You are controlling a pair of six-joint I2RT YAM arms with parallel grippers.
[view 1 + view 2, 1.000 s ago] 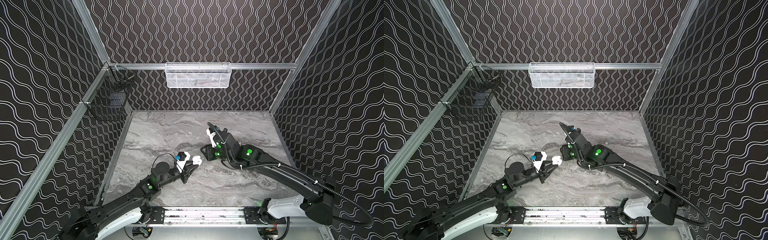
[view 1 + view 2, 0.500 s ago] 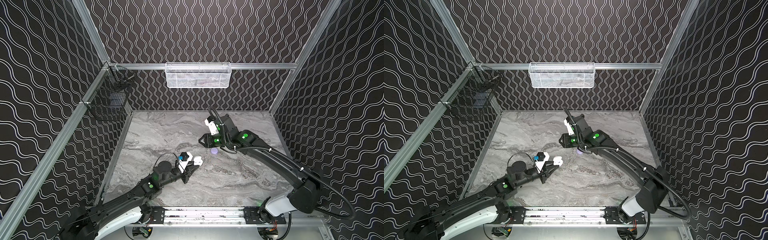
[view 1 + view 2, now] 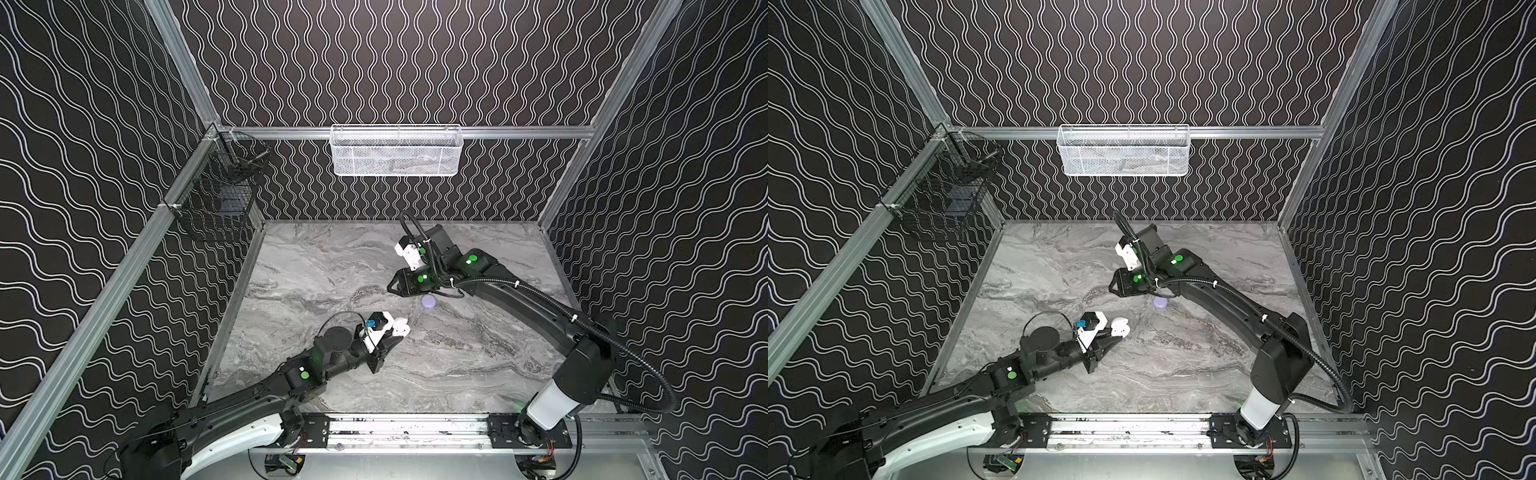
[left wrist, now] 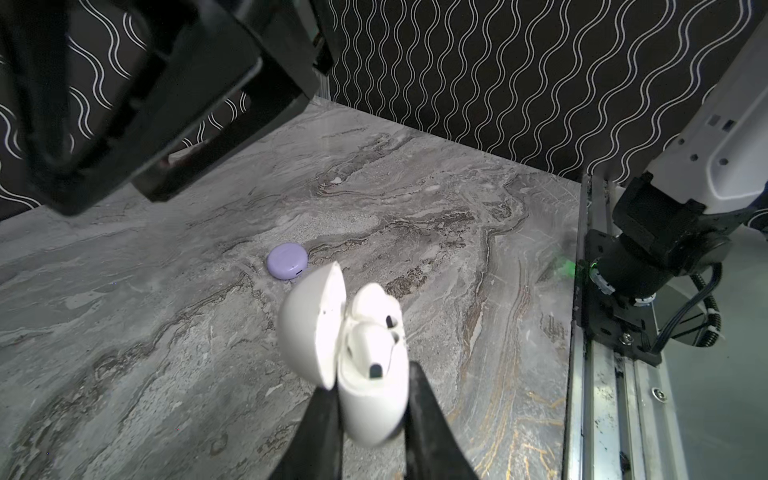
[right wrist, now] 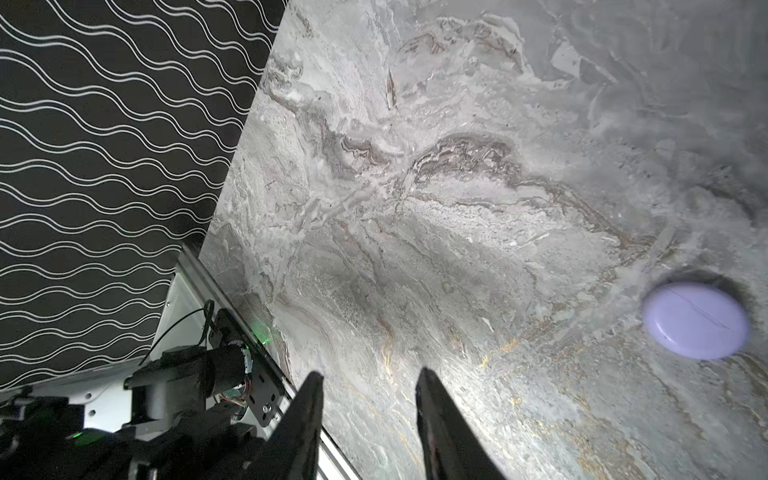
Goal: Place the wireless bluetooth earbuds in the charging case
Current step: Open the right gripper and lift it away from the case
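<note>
My left gripper [image 4: 372, 399] is shut on the lower half of a white charging case [image 4: 374, 399], held well above the marble table; both top views show the white charging case [image 3: 401, 328] [image 3: 1120, 327]. Its lid [image 4: 309, 324] stands open. Two white earbuds [image 4: 372, 345] [image 4: 378, 303] sit in its wells. A closed lilac case [image 3: 428, 302] [image 5: 696, 318] lies flat on the table beyond it. My right gripper [image 5: 370, 374] [image 3: 390, 289] hovers open and empty over bare table beside the lilac case. No lilac earbuds show.
A white mesh basket [image 3: 397, 151] hangs on the back wall and a black wire basket [image 3: 220, 199] on the left wall. A metal rail [image 3: 407, 428] runs along the table's front edge [image 3: 374, 405].
My right arm has pulled back from the white case toward the far side, uncovering the lilac case. The left arm and the case it holds have stayed put.
</note>
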